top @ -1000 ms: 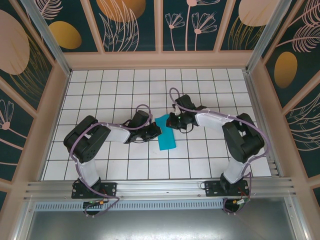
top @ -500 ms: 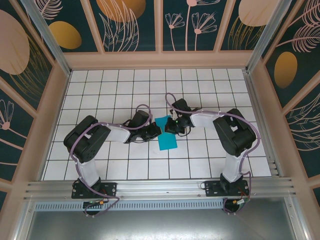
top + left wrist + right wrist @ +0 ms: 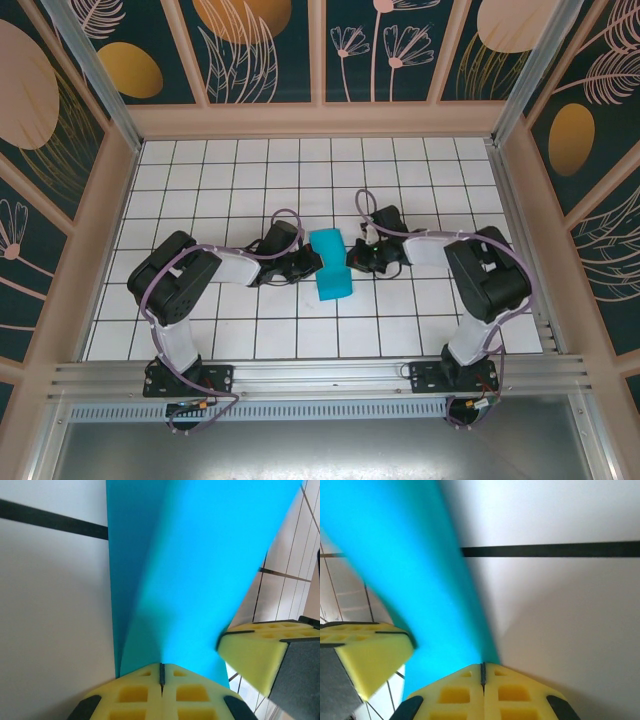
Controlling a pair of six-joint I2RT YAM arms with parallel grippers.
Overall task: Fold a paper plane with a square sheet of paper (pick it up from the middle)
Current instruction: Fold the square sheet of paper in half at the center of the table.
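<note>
The square sheet of paper [image 3: 332,268] is a folded cyan-blue strip lying on the white grid table between the two arms. My left gripper [image 3: 316,266] is shut, with its tips against the strip's left side. In the left wrist view the paper [image 3: 200,570] spreads out from the closed left gripper [image 3: 161,666], with a crease running up from it. My right gripper [image 3: 353,258] is shut at the strip's right edge. In the right wrist view the paper [image 3: 395,555] meets the closed right gripper [image 3: 482,665]. I cannot tell whether either one pinches the paper. The paper plane is out of view.
The white grid table [image 3: 220,180] is walled by a wooden frame with patterned panels. A metal rail [image 3: 320,375] runs along the near edge. A yellow pad of the right gripper's fingers [image 3: 250,650] shows in the left wrist view. A pad of the left gripper's fingers [image 3: 370,655] shows in the right wrist view.
My right gripper slid off the top of the paper, down and to the right, to its right edge. The paper's upper part now looks wider and lighter. The left arm stayed put.
</note>
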